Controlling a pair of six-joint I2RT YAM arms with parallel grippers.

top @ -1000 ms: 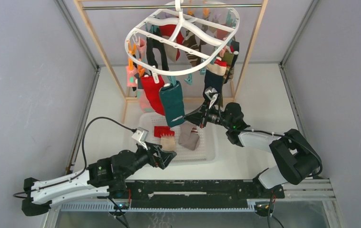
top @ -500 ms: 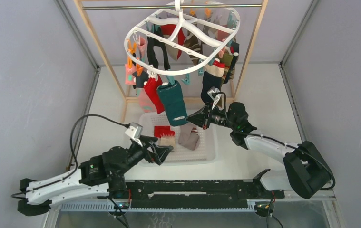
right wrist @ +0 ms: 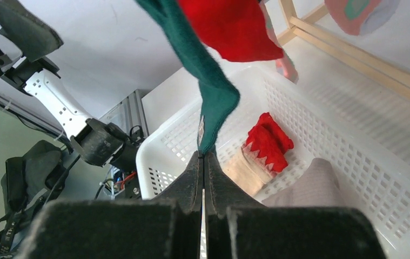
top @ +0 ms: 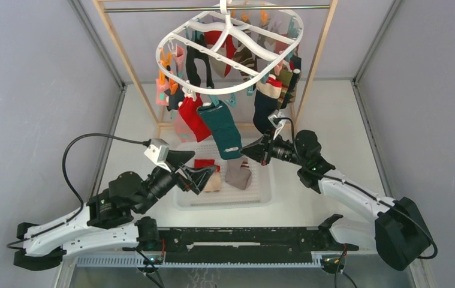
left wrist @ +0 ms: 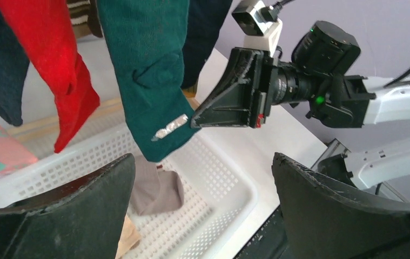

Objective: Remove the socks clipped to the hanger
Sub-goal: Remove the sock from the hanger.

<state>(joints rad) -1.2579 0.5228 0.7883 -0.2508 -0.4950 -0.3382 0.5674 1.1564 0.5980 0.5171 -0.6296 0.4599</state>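
Note:
The white oval hanger (top: 178, 31) hangs from a rod, with several socks clipped below it. My right gripper (top: 244, 151) (right wrist: 202, 156) is shut on the toe edge of a dark teal sock (top: 222, 125) (right wrist: 209, 81) that is still clipped and pulled slanting to the right. A red sock (top: 192, 117) (left wrist: 56, 65) hangs just left of it. My left gripper (top: 202, 175) (left wrist: 202, 208) is open and holds nothing. It hovers over the basket below the teal sock (left wrist: 148, 70), facing the right gripper (left wrist: 196, 120).
A white mesh basket (top: 264, 193) (right wrist: 154, 140) under the hanger holds a red-and-beige sock (top: 207, 170) (right wrist: 262, 147) and a grey sock (top: 238, 175) (left wrist: 156, 190). The wooden rack frame (top: 130, 69) stands around the hanger. Grey walls close in both sides.
My left arm has risen and its open gripper has lifted toward the teal sock. The right gripper has shifted slightly right, drawing the teal sock's toe with it.

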